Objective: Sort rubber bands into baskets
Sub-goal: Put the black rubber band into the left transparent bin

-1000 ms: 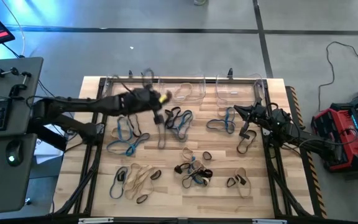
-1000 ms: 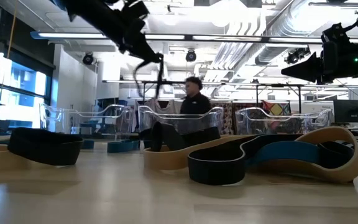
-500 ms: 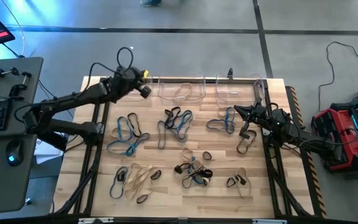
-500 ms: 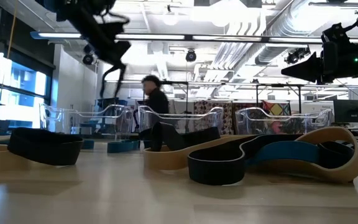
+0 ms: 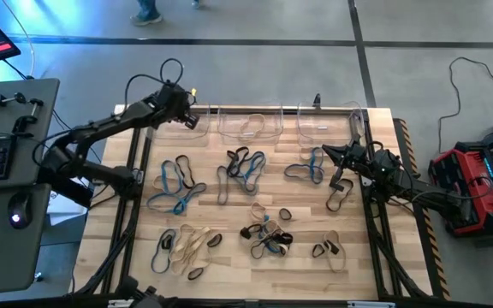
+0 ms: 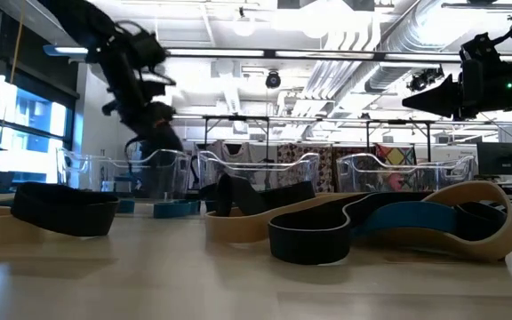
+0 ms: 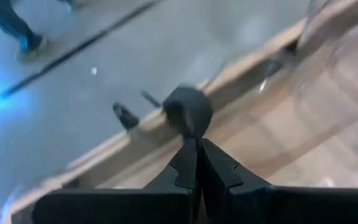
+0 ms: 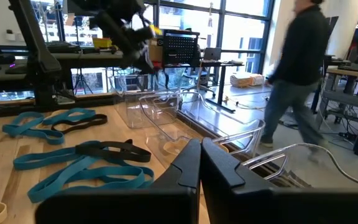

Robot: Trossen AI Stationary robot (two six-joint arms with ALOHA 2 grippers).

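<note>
Sorting's barely begun: most rubber bands (image 5: 245, 164) lie loose on the table (image 5: 298, 265), w/ three clear baskets (image 5: 250, 122) along the far edge. You've got the left gripper (image 5: 187, 114) over the left basket (image 5: 171, 120), fingers pressed together on a small black band (image 7: 188, 111). Centre it inside the rim before you release. Right gripper (image 5: 341, 156) waits near the table's right edge, pinched shut, holding nothing.

No text, label, brand, number or sign can be read in any view; the lit screens beside the worktop are not legible.
</note>
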